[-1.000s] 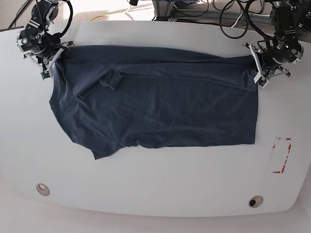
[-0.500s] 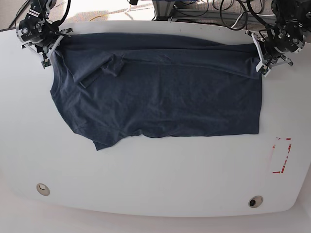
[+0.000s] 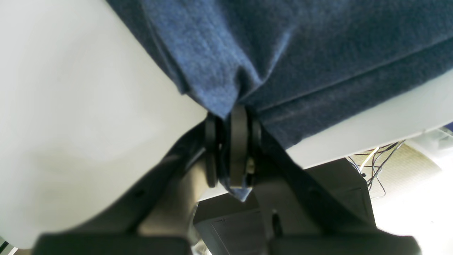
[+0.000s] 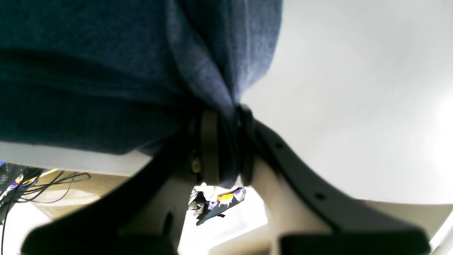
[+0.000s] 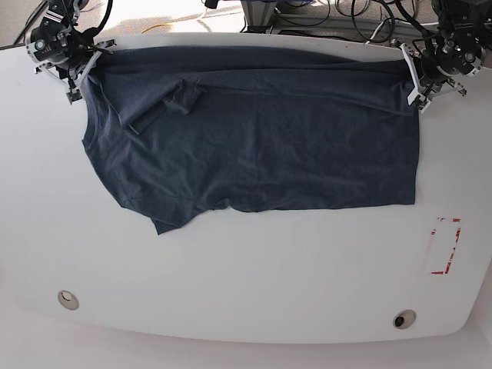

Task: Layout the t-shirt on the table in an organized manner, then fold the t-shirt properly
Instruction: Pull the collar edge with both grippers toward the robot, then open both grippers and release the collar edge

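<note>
The dark navy t-shirt (image 5: 254,138) lies spread across the far half of the white table (image 5: 246,277), its top edge near the table's back rim. A sleeve is folded onto the cloth at the upper left, and another sleeve points down at the lower left. At the base view's far right, my left gripper (image 5: 413,77) is shut on the shirt's far right corner; in the left wrist view the cloth (image 3: 219,95) is pinched between the fingers (image 3: 240,141). My right gripper (image 5: 83,69) is shut on the far left corner, cloth (image 4: 212,88) bunched between its jaws.
A red rectangle outline (image 5: 444,246) is marked at the table's right side. Two round grommet holes (image 5: 68,299) (image 5: 403,319) sit near the front edge. Cables (image 5: 338,15) and equipment lie beyond the table's back edge.
Both grippers have moved toward the table's back edge, dragging the t-shirt with them. The cloth now lies farther back and is stretched flatter between the two held corners.
</note>
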Available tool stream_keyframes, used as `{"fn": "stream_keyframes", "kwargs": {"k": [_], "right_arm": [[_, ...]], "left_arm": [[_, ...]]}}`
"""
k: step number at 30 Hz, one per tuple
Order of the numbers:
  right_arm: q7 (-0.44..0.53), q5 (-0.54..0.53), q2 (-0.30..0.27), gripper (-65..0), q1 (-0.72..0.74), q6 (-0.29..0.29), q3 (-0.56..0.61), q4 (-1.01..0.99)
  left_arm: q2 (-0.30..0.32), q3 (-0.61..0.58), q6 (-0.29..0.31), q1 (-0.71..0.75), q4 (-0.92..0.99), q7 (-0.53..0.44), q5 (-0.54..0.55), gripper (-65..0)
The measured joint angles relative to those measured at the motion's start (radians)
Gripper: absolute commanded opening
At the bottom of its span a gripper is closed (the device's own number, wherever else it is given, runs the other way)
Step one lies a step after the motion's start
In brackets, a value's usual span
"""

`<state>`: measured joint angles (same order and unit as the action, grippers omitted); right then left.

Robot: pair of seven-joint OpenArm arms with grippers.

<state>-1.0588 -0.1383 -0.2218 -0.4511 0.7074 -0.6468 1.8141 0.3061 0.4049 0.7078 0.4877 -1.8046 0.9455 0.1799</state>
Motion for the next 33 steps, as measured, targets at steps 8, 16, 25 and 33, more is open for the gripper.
{"fn": "stream_keyframes", "kwargs": {"k": [8, 16, 25, 33], "right_arm": [[-0.018, 0.011, 0.001, -56.3, -0.032, -0.001, 0.0, 0.059], [-0.018, 0.011, 0.003, -49.8, -0.032, -0.001, 0.0, 0.059], [-0.018, 0.029, -0.005, -19.7, -0.032, -0.002, -0.007, 0.063], [-0.019, 0.029, -0.005, -10.8, -0.032, -0.004, -0.01, 0.103]], "left_arm": [[0.002, 0.006, -0.004, 0.013, -0.011, 0.002, -0.01, -36.9], [0.002, 0.006, -0.004, 0.016, -0.028, 0.012, -0.023, -34.9], [0.042, 0.007, -0.004, -0.001, -0.031, 0.104, -0.023, -22.8], [0.044, 0.053, -0.004, -0.023, -0.032, 0.102, -0.023, -16.8]]}}
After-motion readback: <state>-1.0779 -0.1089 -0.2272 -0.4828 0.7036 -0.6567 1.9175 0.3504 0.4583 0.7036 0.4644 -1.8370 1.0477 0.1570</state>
